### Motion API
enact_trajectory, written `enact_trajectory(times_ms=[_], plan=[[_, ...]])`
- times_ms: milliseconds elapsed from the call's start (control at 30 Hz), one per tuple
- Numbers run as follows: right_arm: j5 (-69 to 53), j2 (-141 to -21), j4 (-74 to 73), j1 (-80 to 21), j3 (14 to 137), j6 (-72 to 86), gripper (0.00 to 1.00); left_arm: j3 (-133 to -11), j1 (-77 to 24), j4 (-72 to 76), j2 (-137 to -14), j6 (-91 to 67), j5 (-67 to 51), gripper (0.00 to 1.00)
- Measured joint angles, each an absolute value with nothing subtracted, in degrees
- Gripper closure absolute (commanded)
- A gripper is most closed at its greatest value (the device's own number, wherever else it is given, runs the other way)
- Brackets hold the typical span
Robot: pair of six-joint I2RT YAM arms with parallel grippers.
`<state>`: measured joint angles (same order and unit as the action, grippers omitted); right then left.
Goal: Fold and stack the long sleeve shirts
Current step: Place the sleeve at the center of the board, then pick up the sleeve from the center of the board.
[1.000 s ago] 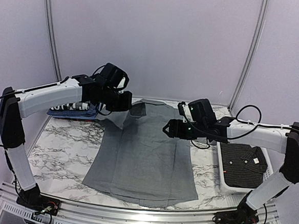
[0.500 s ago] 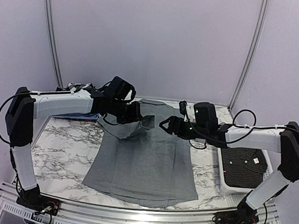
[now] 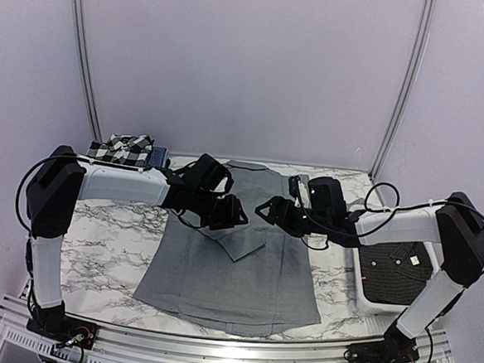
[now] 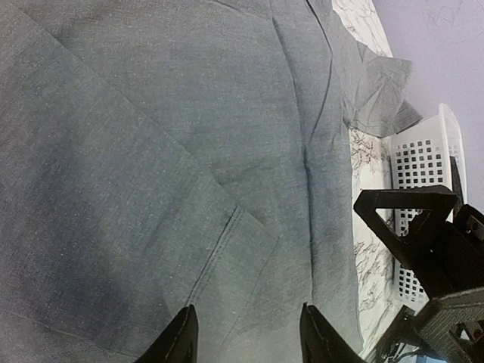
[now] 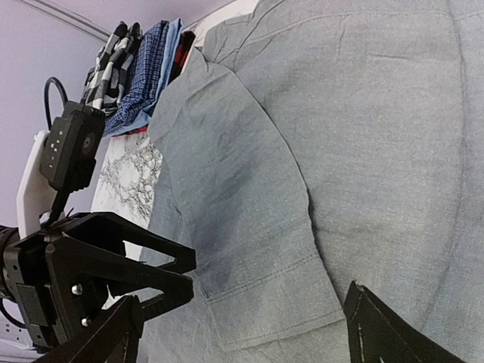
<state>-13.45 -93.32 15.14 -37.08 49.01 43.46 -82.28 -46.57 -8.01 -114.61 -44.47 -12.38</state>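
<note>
The mid-grey shirt [image 3: 244, 273] lies flat on the marble table, collar at the far side. Its left sleeve [image 3: 242, 240] is folded inward across the chest. My left gripper [image 3: 236, 214] is open and empty just above the sleeve; the left wrist view shows its jaws [image 4: 246, 342] straddling the cuff [image 4: 234, 257] without touching. My right gripper [image 3: 267, 208] is open and empty, facing the left one over the chest, and its wrist view [image 5: 242, 333] shows the cuff [image 5: 265, 280] below. The checked shirt [image 3: 121, 146] and blue shirt [image 3: 157, 156] are stacked at the back left. The charcoal shirt [image 3: 395, 271] lies in the basket.
The white slatted basket [image 3: 374, 305] stands at the table's right edge, also seen in the left wrist view [image 4: 416, 162]. Bare marble [image 3: 106, 230] lies left of the grey shirt. The grey shirt's right sleeve [image 4: 378, 106] still spreads outward towards the basket.
My left gripper carried the lifted left sleeve inward over the shirt and let go of it; the sleeve now lies flat on the chest. My right gripper moved a little left.
</note>
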Motion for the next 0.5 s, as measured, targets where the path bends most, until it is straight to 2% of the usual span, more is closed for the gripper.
enact_trajectory(times_ms=[367,500], plan=[[-15.0,-95.3,14.3,-37.5,46.9,43.6,0.24,-74.9,-46.3,-7.5,-111.6,-42.4,-10.9,0.72],[-15.3,-96.2,14.1,-37.5,46.7,42.8,0.27,-73.6,-46.3,-7.6,-111.6,-41.6,-11.9,0.73]])
